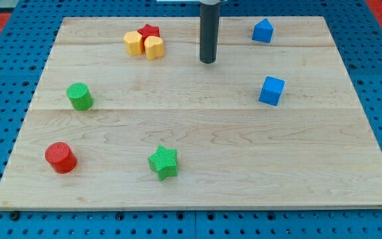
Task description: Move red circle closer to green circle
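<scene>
Right now my tip (207,61) sits near the counter's (197,192) top, well apart from the red circle (60,157) at the view's lower left. You have no pincer to judge, only a rod. Bring my tip round below the red circle and push straight up toward the green circle (79,96), keeping centred so it won't slip sideways. The rod's upper part is cut off, and the red star (150,30) is half hidden behind yellow blocks (144,45).

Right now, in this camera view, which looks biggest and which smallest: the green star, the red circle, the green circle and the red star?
1. green star and red circle: about alike, both near the view's bottom.
2. green circle.
3. red star: smallest, but farthest back and partly hidden behind the yellow blocks, so unsure.
</scene>
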